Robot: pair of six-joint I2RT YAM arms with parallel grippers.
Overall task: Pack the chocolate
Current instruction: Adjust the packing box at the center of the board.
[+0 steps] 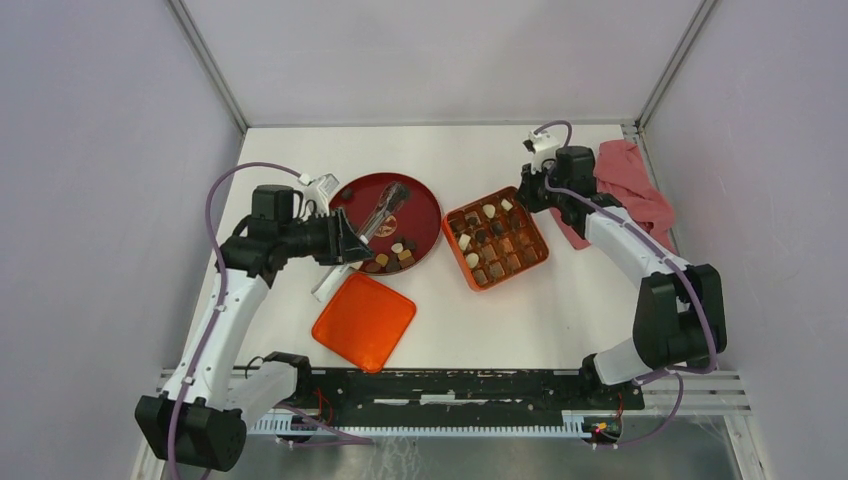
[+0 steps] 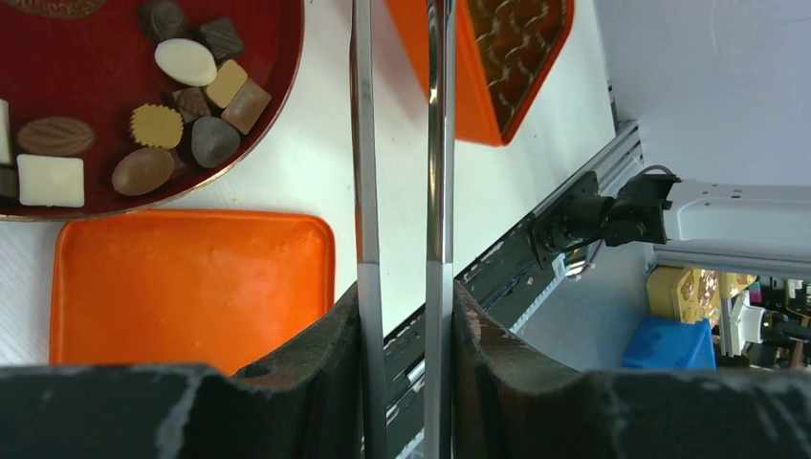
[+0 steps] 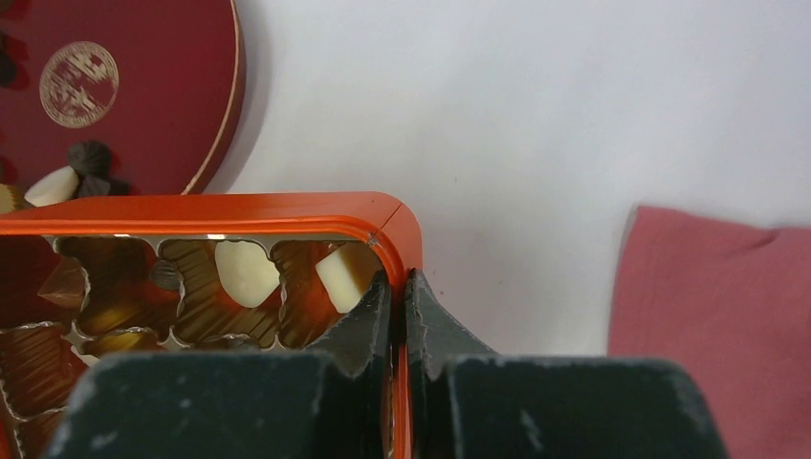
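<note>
Left fingers [image 2: 320, 373]: two dark pads clamped on one pair of long silver metal tongs [image 2: 438, 143], whose two blades run out side by side over the round dark red plate [image 2: 96, 86].

Right fingers [image 3: 368, 325]: two pads pressed together on the corner wall of the single square orange box with gridded compartments [image 3: 220, 212], one pad inside the wall and one outside.

Bite-sized chocolate pieces [image 2: 186, 60]: at least eleven lie clustered near the plate's rim, in dark brown, tan and cream-white. More fill the box's compartments, two cream-white ones nearest the gripped corner.

One flat orange square lid [image 1: 364, 320] lies on the white desk [image 1: 560, 320], just beside the plate. One crumpled pink cloth [image 1: 625, 185] lies beyond the box, under the right arm.
</note>
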